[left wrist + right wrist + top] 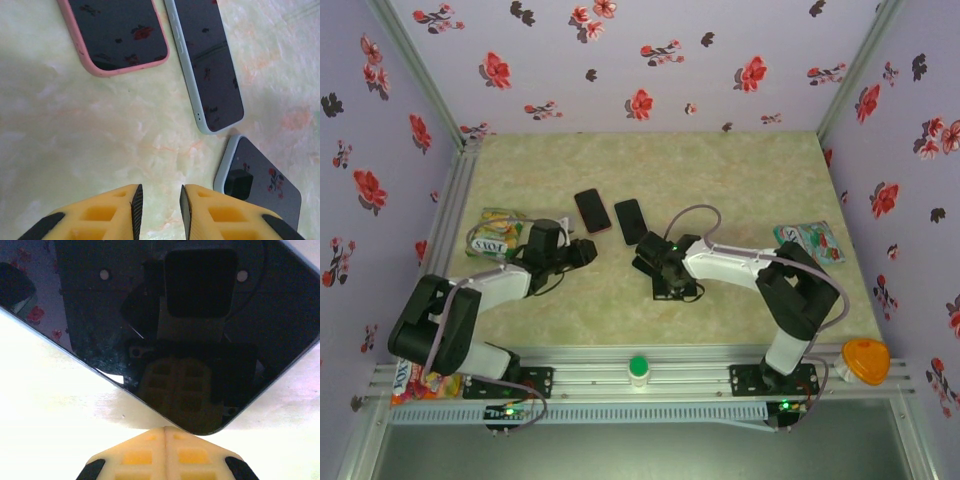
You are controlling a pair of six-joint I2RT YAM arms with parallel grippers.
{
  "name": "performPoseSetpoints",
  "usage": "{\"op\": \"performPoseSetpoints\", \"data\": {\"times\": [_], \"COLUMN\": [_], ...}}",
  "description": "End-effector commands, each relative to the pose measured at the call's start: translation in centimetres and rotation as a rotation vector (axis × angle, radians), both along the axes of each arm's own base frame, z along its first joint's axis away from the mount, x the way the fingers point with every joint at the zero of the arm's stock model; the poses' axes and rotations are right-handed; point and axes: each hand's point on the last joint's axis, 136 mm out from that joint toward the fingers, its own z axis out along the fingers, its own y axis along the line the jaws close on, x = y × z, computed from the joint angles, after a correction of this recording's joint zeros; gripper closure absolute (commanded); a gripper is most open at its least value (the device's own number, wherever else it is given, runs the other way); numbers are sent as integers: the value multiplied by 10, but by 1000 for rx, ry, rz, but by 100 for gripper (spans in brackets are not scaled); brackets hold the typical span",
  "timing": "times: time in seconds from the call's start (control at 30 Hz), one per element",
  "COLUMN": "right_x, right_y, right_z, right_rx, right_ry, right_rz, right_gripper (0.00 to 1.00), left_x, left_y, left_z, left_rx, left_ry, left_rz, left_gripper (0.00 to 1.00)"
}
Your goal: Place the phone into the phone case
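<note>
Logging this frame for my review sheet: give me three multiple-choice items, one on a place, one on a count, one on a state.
1. In the left wrist view, the pink-rimmed phone lies where from the pale-rimmed phone? A to its left; B to its right; C on top of it.
2. How many phones lie in that view? A one; B two; C three.
3. The right gripper is: A wide open; B shut; C clamped on a bottle.
1 A: it lies apart at the picture's left. 2 C: a third phone lies lower right. 3 B: its fingers meet with no gap.
</note>
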Motion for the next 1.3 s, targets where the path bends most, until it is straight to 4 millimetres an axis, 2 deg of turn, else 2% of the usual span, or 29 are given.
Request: {"op": "performPoseSetpoints", "data": {"times": [0.0, 0.1, 0.23, 0.37, 0.6, 0.8, 1.27], "right_x": [-2, -3, 0, 1, 0, 3, 18], "right_y": [0, 11, 7, -2, -21, -30, -39], "right_z": [15, 34, 47, 39, 27, 18, 7], "right_rx": [42, 136, 194, 230, 224, 211, 194], "right_ry": [-20, -39, -71, -56, -52, -51, -48], "right_rz": [26, 21, -37, -105, -175, -212, -229], "right_gripper": [100, 99, 96, 89, 89, 88, 89], "left_x": [8, 18, 32, 39, 37, 34, 21], "left_y": [-12, -24, -41, -61, -89, -97, -112], "left_z": [3, 4, 1, 1, -11, -23, -35], "left_rx": [17, 6, -12, -29, -49, -59, -66], "left_ry": [-12, -17, -13, -23, 2, 23, 56], "left_rz": [-46, -73, -117, -173, -245, -259, -284], "left_gripper": [69, 69, 69, 67, 63, 58, 57]}}
